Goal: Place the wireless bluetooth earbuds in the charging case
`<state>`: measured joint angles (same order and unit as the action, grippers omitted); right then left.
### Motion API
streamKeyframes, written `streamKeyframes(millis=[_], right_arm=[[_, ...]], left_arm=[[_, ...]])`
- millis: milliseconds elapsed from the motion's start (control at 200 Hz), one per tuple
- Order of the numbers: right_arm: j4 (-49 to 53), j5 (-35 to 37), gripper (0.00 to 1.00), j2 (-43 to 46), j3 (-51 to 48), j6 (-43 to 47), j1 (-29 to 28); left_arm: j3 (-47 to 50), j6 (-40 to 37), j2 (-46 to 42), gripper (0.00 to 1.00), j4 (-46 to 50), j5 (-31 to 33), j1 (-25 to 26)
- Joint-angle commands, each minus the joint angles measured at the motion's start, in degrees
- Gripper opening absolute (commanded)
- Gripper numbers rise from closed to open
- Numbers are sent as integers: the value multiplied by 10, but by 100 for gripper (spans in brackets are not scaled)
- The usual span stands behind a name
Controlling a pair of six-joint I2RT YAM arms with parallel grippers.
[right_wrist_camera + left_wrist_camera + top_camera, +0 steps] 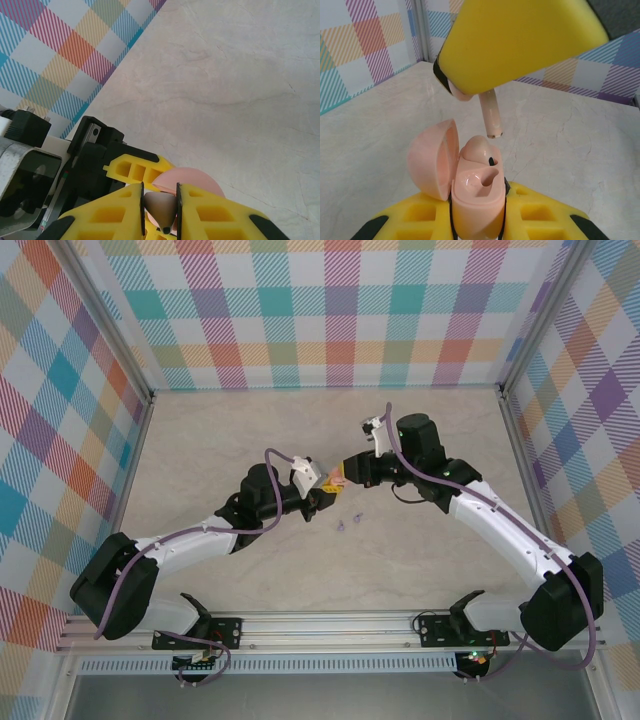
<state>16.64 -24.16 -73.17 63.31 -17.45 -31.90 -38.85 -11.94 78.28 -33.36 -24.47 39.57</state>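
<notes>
My left gripper (477, 212) is shut on a pale pink charging case (476, 200), held upright with its lid (432, 157) swung open to the left. One pink earbud (478, 148) sits in the far slot; the near slot (482, 180) is empty. My right gripper (160, 207) is shut on another pink earbud (161, 210). That earbud's stem (491, 116) hangs just above the case, not touching it. In the top view the left gripper (322, 496) and the right gripper (343, 476) meet at mid-table. Two lilac earbuds (343, 526) lie on the table just in front of them.
The marble-patterned tabletop (300, 430) is fenced by checked walls (330, 310) on three sides. A metal rail (330, 625) with both arm bases runs along the near edge. Purple cables loop over both arms.
</notes>
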Motion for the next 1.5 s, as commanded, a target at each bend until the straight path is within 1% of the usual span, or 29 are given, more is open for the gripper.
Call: streamKeyframes(millis=[0,855,1495], right_arm=[[-14,6,23,-2,1,14,-5],[-9,13,24,-10,3,18,-5],[8,39,24,-7,0,34,-8]], left_arm=[[-24,14,2,16,-14,-17,-1],[-43,42,13,16,1,-21,-1],[-61,55,14,15,23,-15,-2]])
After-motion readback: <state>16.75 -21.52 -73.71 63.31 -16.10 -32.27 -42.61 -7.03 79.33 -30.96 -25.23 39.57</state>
